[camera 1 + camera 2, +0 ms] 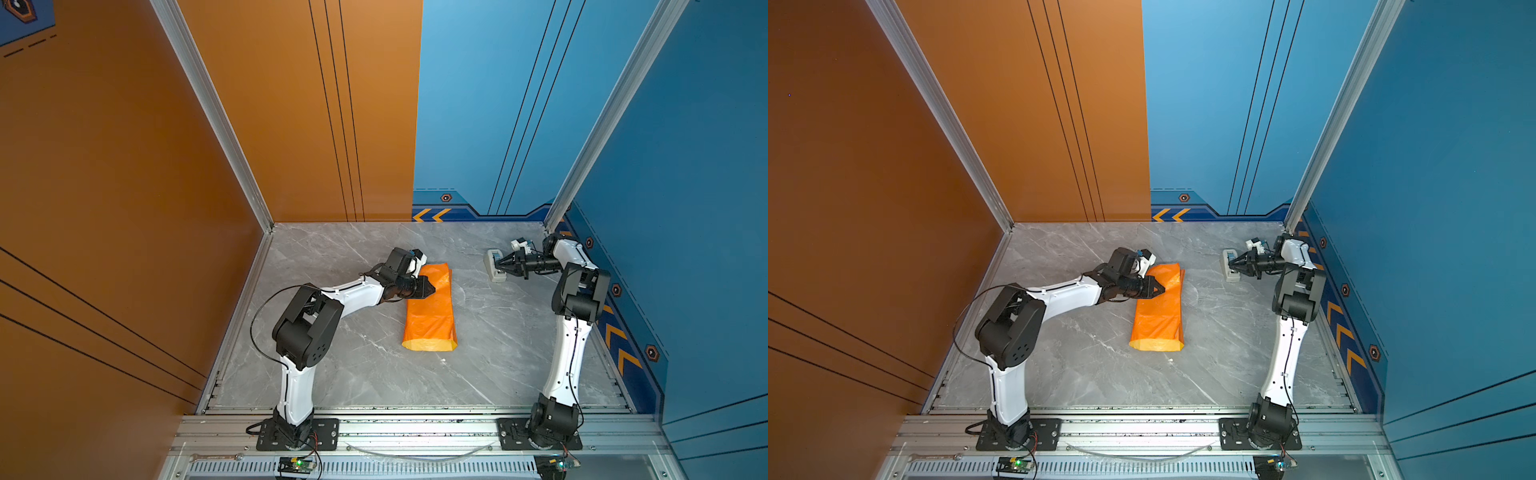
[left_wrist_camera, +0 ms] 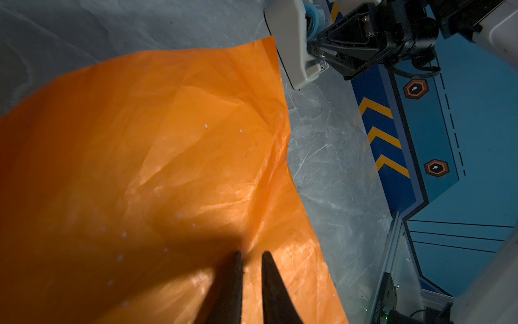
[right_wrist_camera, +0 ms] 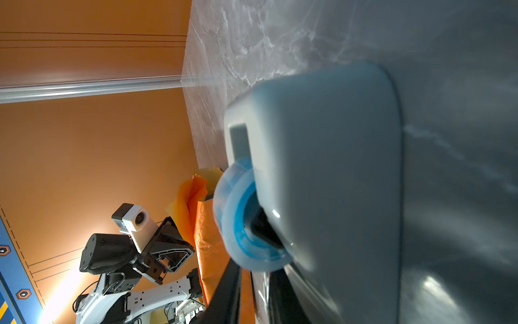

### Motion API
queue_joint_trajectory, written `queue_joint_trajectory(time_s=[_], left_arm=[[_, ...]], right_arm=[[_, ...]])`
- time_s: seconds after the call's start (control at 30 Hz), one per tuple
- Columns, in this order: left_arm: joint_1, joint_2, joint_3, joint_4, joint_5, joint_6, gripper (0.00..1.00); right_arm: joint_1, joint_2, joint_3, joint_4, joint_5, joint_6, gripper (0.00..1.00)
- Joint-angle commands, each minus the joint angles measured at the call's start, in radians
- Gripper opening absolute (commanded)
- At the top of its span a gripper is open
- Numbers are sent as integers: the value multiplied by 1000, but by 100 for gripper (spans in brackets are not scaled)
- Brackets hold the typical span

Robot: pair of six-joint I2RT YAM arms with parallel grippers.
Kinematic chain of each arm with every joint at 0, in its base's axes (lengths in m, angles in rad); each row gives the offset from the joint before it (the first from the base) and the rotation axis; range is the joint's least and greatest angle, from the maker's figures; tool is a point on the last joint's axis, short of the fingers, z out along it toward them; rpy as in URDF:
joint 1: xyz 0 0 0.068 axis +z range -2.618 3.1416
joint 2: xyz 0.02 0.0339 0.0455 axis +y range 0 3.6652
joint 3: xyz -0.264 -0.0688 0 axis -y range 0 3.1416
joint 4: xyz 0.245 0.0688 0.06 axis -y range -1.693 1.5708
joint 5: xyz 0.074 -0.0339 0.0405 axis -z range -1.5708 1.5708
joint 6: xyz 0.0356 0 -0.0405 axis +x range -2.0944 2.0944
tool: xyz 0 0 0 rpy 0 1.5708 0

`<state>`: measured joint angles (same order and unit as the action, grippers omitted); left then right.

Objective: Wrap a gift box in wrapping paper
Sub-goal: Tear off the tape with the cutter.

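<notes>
The wrapping paper lies mid-table, folded over into a long orange tube; pale yellow lining shows at its near open end. The gift box is hidden in every view. My left gripper presses its tips onto the paper's far left part, jaws a narrow gap apart with paper showing through. My right gripper reaches into the white tape dispenser at the back right. Its fingertips are hidden behind the blue tape roll.
Grey marble tabletop walled by orange panels on the left and blue panels on the right. The dispenser stands a short way right of the paper's far end. An aluminium rail carrying both arm bases runs along the front.
</notes>
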<state>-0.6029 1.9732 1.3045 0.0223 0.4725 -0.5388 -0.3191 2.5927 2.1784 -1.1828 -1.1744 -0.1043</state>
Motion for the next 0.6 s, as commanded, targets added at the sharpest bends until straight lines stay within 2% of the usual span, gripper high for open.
queue_joint_trajectory(time_s=[0.0,0.43,0.57], left_arm=[[-5,69,-15,-132,-71,13,17],[-7,67,-15,-133,-73,16,17],[-9,65,-13,-133,-74,14,17]], right_arm=[[-11,12,-23,13,31,11,17],[-9,-52,-76,56,38,48,1],[-9,-87,-98,88,38,85,0]])
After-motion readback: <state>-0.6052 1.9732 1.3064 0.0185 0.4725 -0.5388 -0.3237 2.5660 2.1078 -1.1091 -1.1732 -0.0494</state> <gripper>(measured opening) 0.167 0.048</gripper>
